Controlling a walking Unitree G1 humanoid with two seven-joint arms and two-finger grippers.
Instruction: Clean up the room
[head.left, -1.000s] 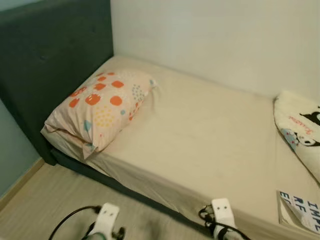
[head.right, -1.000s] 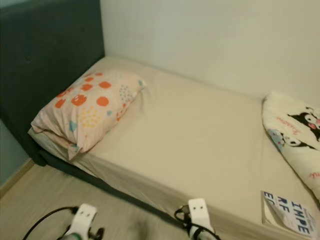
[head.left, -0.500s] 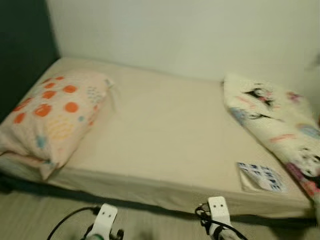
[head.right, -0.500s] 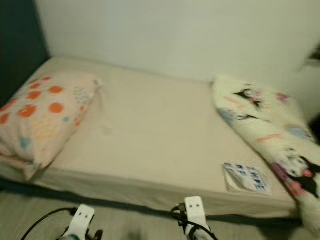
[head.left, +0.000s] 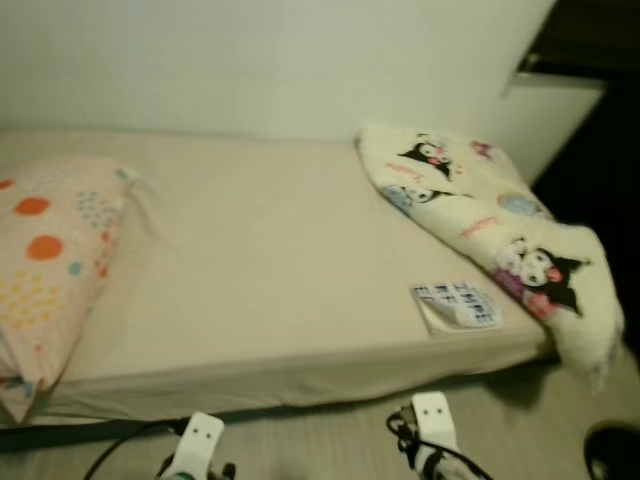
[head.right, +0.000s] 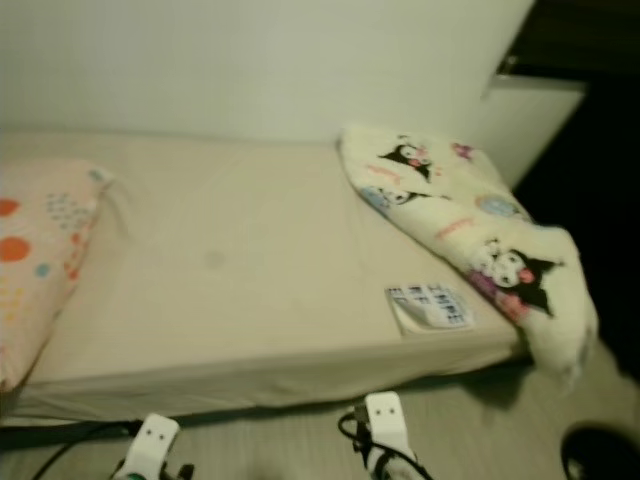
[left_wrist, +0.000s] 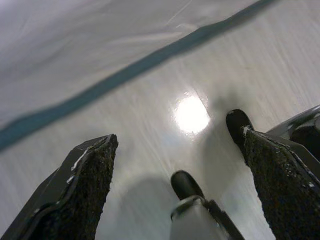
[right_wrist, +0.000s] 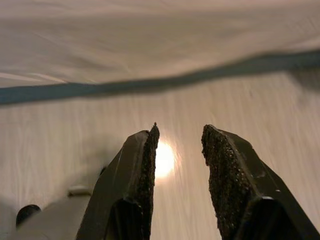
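Beige fitted sheeting covers the bed (head.left: 270, 270), which runs along a pale wall (head.left: 250, 60) and takes up most of the head camera's picture, slightly blurred. At the robot's far left a pillow (head.left: 45, 270) with orange and yellow dots lies on the mattress, partly cut off by the frame edge. Toward the right, a cream blanket (head.left: 490, 230) printed with black-and-pink cartoon characters is bunched up diagonally, its lower end hanging over the corner of the bed toward the floor. Just beside the blanket, near the front edge of the mattress, lies a small book (head.left: 455, 305) with a white cover and blue lettering, flat on the sheet. Below the bed edge is light wood flooring (head.left: 320, 440), and a dark object at the lower right corner is too blurred to identify. Both arms hang low in front of the bed. The left gripper (left_wrist: 175, 185) points down at the floor with its two black fingers (left_wrist: 85, 190) spread wide apart and nothing between them. The right gripper (right_wrist: 177, 165) also hangs over the floor near the dark base of the bed, its fingers (right_wrist: 145, 170) a narrow gap apart and holding nothing.
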